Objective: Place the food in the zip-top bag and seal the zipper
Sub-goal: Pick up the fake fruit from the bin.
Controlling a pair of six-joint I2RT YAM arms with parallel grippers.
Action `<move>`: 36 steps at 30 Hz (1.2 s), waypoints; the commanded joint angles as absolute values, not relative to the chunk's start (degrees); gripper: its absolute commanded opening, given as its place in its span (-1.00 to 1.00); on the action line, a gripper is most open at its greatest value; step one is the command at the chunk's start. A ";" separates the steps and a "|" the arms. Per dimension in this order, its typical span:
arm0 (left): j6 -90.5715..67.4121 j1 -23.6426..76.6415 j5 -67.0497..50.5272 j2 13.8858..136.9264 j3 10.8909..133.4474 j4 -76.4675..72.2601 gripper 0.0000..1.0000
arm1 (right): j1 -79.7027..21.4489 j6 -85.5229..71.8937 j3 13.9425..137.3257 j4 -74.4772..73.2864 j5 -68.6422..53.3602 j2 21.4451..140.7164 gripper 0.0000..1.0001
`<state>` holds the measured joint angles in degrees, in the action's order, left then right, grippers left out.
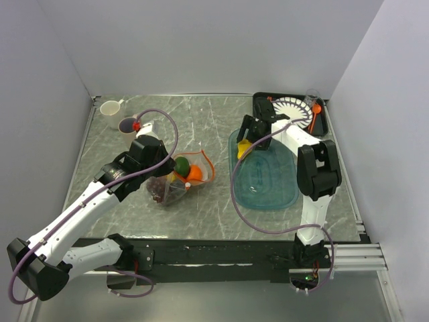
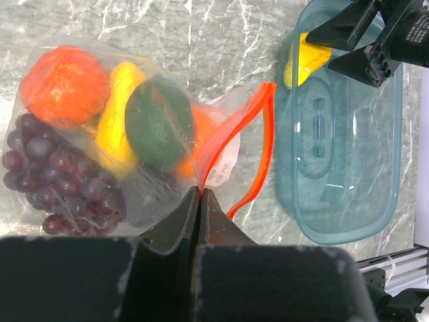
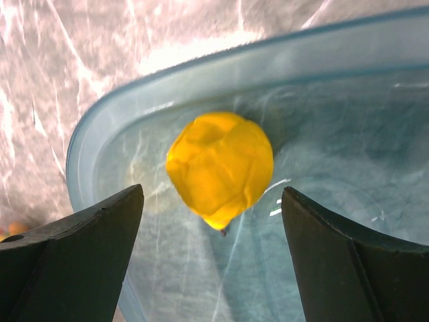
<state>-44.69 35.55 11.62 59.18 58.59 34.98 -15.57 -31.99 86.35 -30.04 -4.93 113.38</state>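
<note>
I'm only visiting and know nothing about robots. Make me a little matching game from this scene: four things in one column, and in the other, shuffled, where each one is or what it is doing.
Column one
1. grape bunch
2. yellow fruit
3. white mug
4. left fingers

Column two
A. in the teal tray
B. pinched shut on the clear bag
C. inside the clear bag
D. near the far left corner of the table

Pairs: 1-C, 2-A, 3-D, 4-B
</note>
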 commanded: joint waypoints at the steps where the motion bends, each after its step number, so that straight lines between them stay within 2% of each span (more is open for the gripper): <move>1: -44.56 35.42 11.34 58.63 59.59 33.66 -0.98 | -15.12 -33.75 87.54 -26.64 -1.58 114.43 0.77; 6: -44.65 35.42 11.51 58.45 59.68 33.84 -0.98 | -15.12 -33.31 86.76 -26.89 -1.67 116.02 0.67; 15: -44.47 35.42 10.72 58.97 59.68 33.22 -0.99 | -15.12 -31.38 82.27 -24.70 -2.72 113.91 0.33; 21: -44.38 35.42 10.99 58.80 59.68 33.22 -0.99 | -15.12 -31.47 77.18 -21.98 -4.21 110.48 0.19; 36: -44.56 35.42 10.46 59.06 59.50 32.61 -0.98 | -15.21 -29.62 68.47 -21.53 -8.96 100.99 0.13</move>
